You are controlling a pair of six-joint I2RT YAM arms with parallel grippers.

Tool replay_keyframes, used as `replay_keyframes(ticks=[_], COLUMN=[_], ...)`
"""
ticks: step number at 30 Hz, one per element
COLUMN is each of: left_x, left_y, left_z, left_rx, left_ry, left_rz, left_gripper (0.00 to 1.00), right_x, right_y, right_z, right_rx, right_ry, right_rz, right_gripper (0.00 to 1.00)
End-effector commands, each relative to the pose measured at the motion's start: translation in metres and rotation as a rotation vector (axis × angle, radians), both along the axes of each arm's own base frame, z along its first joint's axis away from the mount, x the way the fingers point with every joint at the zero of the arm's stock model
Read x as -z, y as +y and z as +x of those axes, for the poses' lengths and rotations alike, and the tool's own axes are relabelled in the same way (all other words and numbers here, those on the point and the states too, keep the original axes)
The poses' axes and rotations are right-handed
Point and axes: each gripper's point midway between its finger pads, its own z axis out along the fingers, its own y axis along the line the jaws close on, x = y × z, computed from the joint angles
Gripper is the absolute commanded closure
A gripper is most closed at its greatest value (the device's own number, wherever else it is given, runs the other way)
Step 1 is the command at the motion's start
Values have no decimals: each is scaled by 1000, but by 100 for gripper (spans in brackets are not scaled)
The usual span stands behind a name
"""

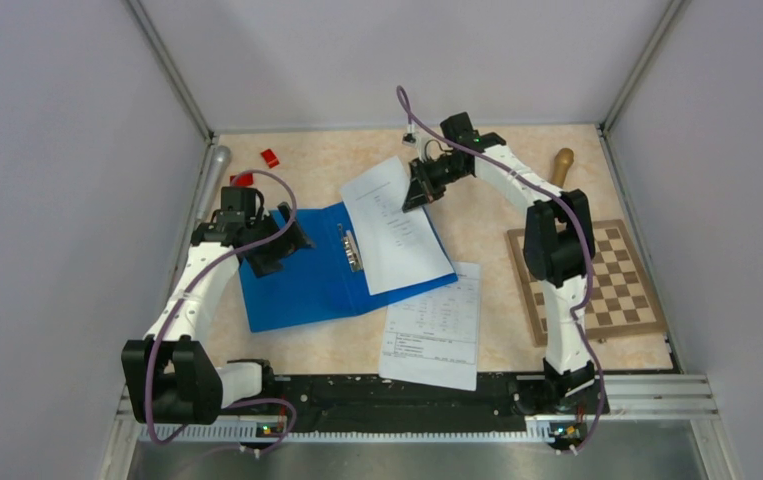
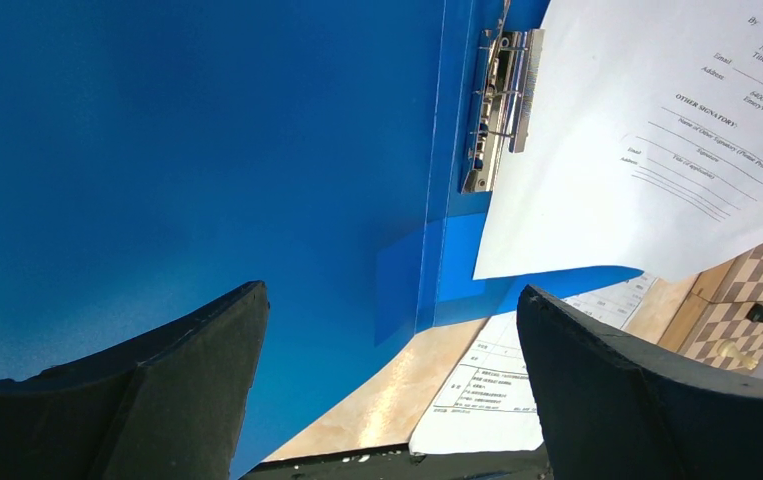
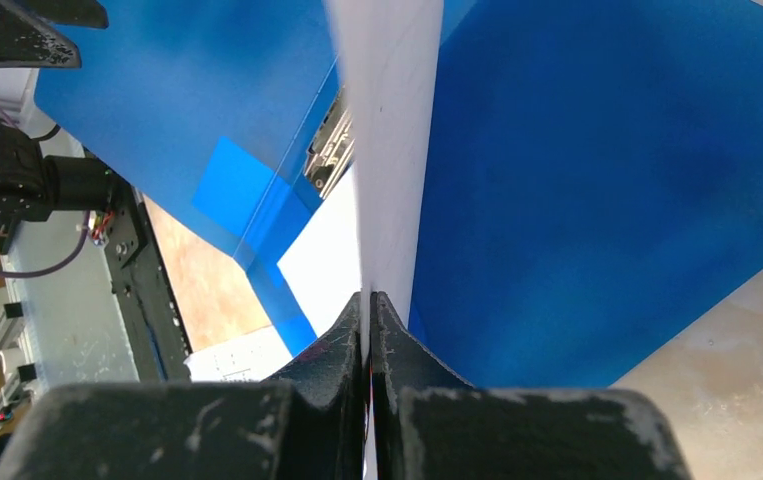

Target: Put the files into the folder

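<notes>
Two arms [image 1: 189, 300], two sheets [image 1: 402, 240], one open folder [image 1: 297, 285]

The folder [image 1: 297, 285] looked like smooth, faintly glossy blue plastic, its clip [image 2: 497, 100] shiny bare metal, and the files [image 1: 397, 230] were matt white paper. At three o'clock on the mottled beige counter [image 1: 482, 225], a chessboard [image 1: 607, 290] showed satin wood; the right end effector [image 3: 368, 300] was matt black, scuffed.
</notes>
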Motion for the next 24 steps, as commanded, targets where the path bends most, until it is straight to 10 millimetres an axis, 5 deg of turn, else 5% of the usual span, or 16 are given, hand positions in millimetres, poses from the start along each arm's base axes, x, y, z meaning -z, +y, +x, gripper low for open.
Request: replay_keyframes(ticks=[1,17,21,24], left_x=[-4,0,3,3], left_y=[4,7,7,6], left_z=[-1,-3,-4,-4], left_rx=[2,-11,-10,-9], left_ry=[-26,-13,-9,-9], left_rz=[17,32,31,30], left_gripper=[1,1,1,1], right_x=[-26,-50,-35,-6], right_y=[8,3,1,-10], right_z=[-4,-19,-1,26], right_rx=[-39,-58,18,146], right_ry=[-53,-62,-53,-28], right_rz=[61,153,111,20], right_gripper=[100,100,100,100])
